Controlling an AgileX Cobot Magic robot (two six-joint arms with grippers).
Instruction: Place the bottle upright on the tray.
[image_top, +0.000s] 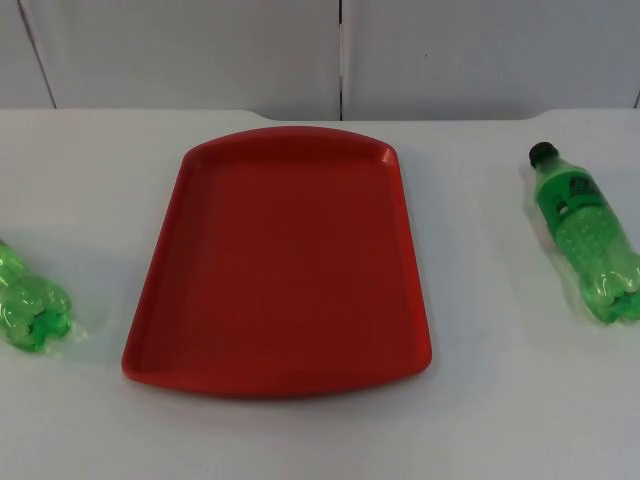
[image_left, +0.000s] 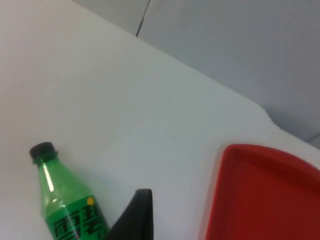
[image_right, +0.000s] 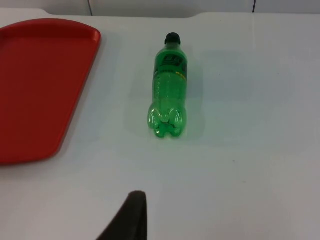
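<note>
A red tray (image_top: 280, 260) lies empty in the middle of the white table. One green bottle (image_top: 588, 235) with a black cap lies on its side to the right of the tray, cap toward the wall. A second green bottle (image_top: 28, 300) lies on its side at the table's left edge, partly cut off. My left gripper (image_left: 135, 217) hangs high over the table, well away from that left bottle (image_left: 67, 205), with the tray (image_left: 270, 200) off to its side. My right gripper (image_right: 127, 217) is well back from the right bottle (image_right: 169, 87), which points its base at it.
The grey partition wall (image_top: 340, 50) closes the table's far edge. Bare white table surrounds the tray (image_right: 40, 80) on all sides, with wide gaps between it and each bottle.
</note>
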